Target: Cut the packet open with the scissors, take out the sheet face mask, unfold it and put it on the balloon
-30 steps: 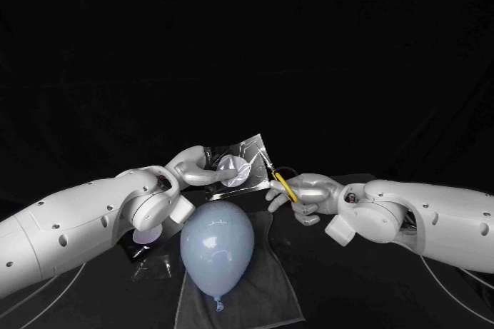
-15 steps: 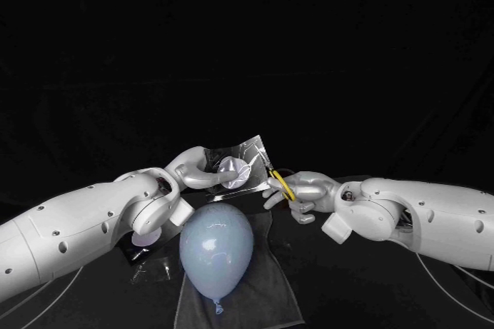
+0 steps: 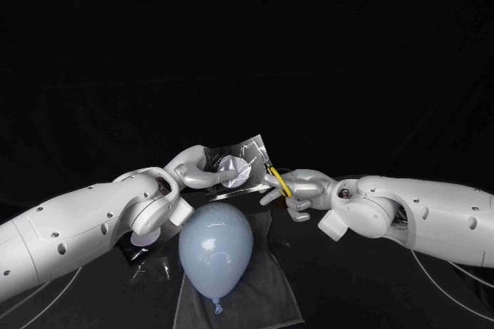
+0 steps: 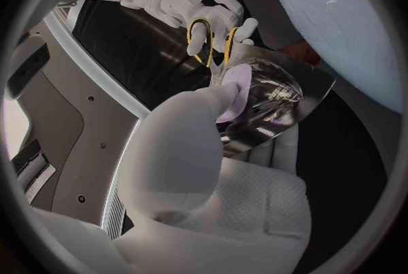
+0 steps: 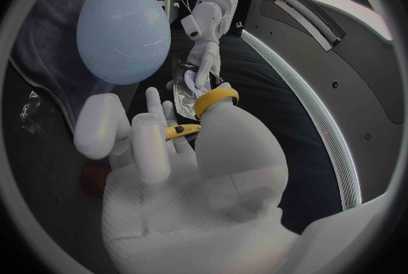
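Pinching the silver packet (image 3: 245,163) by its left side, the left hand (image 3: 195,170) holds it up above the bench (image 3: 360,293), while the right hand (image 3: 300,191) opens its fingers (image 3: 276,195) in the handles of the yellow-handled scissors (image 3: 277,181), whose blades are at the packet's right edge, beyond the balloon (image 3: 216,247).

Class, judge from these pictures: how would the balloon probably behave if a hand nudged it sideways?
The balloon is egg-shaped and lies unheld on a grey cloth, so it would probably roll or swing round. Being inflated, it is likely very light and might drift off. Its glossy highlights suggest a smooth, possibly slippery skin.
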{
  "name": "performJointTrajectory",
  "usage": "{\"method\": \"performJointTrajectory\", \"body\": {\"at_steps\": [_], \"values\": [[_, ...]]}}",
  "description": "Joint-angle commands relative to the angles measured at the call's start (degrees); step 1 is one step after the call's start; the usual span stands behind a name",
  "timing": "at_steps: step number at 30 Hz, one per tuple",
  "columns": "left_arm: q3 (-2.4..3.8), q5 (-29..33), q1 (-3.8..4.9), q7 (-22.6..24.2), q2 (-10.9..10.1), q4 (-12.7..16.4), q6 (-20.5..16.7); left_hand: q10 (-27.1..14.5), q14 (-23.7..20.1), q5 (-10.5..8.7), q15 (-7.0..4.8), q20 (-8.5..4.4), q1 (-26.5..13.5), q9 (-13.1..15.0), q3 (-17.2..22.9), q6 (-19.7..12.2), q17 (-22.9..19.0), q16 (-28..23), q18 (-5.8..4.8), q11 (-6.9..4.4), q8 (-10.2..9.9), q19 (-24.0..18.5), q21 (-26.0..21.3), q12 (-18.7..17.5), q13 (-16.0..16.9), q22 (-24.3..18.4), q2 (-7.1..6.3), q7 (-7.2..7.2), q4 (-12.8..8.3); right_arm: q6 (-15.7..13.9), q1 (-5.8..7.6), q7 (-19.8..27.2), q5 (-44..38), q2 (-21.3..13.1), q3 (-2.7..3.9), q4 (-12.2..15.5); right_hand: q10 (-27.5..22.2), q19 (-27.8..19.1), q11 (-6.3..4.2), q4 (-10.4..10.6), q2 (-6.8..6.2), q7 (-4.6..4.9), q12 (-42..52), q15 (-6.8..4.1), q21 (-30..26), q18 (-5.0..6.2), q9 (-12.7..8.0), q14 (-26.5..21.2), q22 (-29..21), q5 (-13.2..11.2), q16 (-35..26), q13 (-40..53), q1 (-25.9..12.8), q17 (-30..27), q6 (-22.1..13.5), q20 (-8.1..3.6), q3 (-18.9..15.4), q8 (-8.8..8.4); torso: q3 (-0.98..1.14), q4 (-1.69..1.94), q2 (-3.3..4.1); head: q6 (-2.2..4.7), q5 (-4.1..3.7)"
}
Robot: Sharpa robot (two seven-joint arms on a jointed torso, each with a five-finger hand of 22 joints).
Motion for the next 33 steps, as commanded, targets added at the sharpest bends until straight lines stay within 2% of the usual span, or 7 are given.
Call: {"method": "performJointTrajectory", "body": {"at_steps": [1,7,13,15,19,26,33], "values": [[-0.06,-1.5,-0.12,1.1,0.1,0.2,0.2,0.5,0.3,0.18,-0.15,-0.05,0.2,3.0,0.2,0.5,0.1,-0.3,0.71,0.02,0.2,0.1,0.3,-0.2,0.1,0.1,0.51,-0.02,-0.4,-1.9,0.26,1.8,0.9,0.1,0.20,-0.1,1.8,0.3,-0.42,-0.1,0.11,4.39,0.9,0.12,0.3,0.42,0.0,0.8,0.8,-0.1,-0.1,-0.2,0.2,-0.4,0.3,-0.11,0.3,0.85,0.03,-0.01,0.00,-0.01,-0.11],[-0.06,-1.7,-0.13,1.2,0.1,0.1,0.2,0.5,0.3,0.18,-0.15,-0.05,0.2,3.0,0.2,0.5,0.1,-0.3,0.71,0.02,0.2,0.1,0.3,-0.2,0.1,0.1,0.51,-0.02,-0.4,-3.2,0.34,2.2,1.4,0.0,0.21,-0.1,12.4,3.5,-3.61,-0.5,2.60,1.32,7.3,-2.29,7.7,-1.02,1.2,2.7,4.6,-0.1,2.6,1.8,2.5,3.8,9.7,-2.09,-1.2,7.25,0.04,-0.04,0.02,-0.05,-0.09],[-0.06,-1.8,-0.14,1.3,0.1,0.1,0.1,0.6,0.3,0.18,-0.16,-0.07,0.2,3.0,0.2,0.5,0.1,-0.3,0.71,0.01,0.2,0.1,0.3,-0.2,0.1,0.1,0.50,-0.02,-0.5,-4.1,0.38,2.5,1.7,0.1,0.21,-0.2,24.9,5.9,-8.55,-0.8,6.13,-4.39,19.5,-6.79,14.3,-2.41,5.0,3.4,8.3,-0.1,3.4,10.6,4.8,5.4,19.0,-5.92,-3.2,16.39,0.05,-0.02,0.01,-0.12,-0.20],[-0.06,-1.9,-0.14,1.4,0.0,0.2,0.0,0.6,0.3,0.18,-0.16,-0.07,0.2,3.0,0.2,0.5,0.1,-0.3,0.71,0.01,0.2,0.1,0.3,-0.2,0.1,0.1,0.50,-0.02,-0.5,-4.3,0.38,2.5,1.7,0.1,0.21,-0.2,29.0,6.5,-11.02,-0.9,7.49,-5.93,45.1,-8.49,16.2,-2.82,9.0,3.7,9.4,-0.2,4.0,34.8,5.5,6.4,20.8,-7.65,-4.5,21.70,0.05,-0.01,0.00,-0.17,-0.14],[-0.06,-2.0,-0.15,1.4,0.0,0.1,-0.1,0.6,0.3,0.18,-0.16,-0.07,0.2,3.0,0.2,0.5,0.1,-0.3,0.71,0.01,0.2,0.1,0.3,-0.2,0.1,0.1,0.50,-0.02,-0.5,-4.4,0.39,2.3,1.5,0.1,0.22,-0.4,31.1,8.1,-12.72,-1.0,10.24,-8.41,69.9,-10.03,21.1,-3.92,16.2,4.8,12.1,0.0,6.8,58.7,6.5,12.0,21.1,-9.36,-5.7,29.70,0.03,0.03,0.02,-0.13,-0.24],[-0.06,-2.1,-0.16,1.5,0.0,0.1,-0.1,0.6,0.3,0.18,-0.16,-0.07,0.2,3.0,0.2,0.5,0.1,-0.3,0.71,0.01,0.2,0.1,0.3,-0.2,0.1,0.1,0.50,-0.02,-0.5,-4.4,0.39,2.4,1.4,0.1,0.22,-0.4,27.9,7.6,-12.26,-0.7,9.05,-7.96,65.5,-9.87,19.9,-3.66,17.7,4.5,11.7,-0.1,6.2,55.8,5.8,10.9,18.2,-9.39,-5.9,29.54,0.01,0.02,0.03,0.02,-0.15],[-0.06,-2.0,-0.17,1.4,-0.1,0.1,-0.1,0.6,0.3,0.18,-0.16,-0.07,0.1,3.1,0.2,0.6,0.1,-0.3,0.70,0.01,0.2,0.1,0.3,-0.2,0.1,0.1,0.51,-0.03,-0.6,-4.5,0.39,2.8,1.6,0.2,0.22,-0.3,12.4,6.8,-8.84,-0.6,7.34,-4.36,29.1,-6.96,18.2,-3.30,14.1,4.3,11.0,-0.2,5.8,28.5,5.0,10.2,13.6,-7.07,-5.7,20.52,0.02,-0.02,0.01,0.16,-0.14]]}}
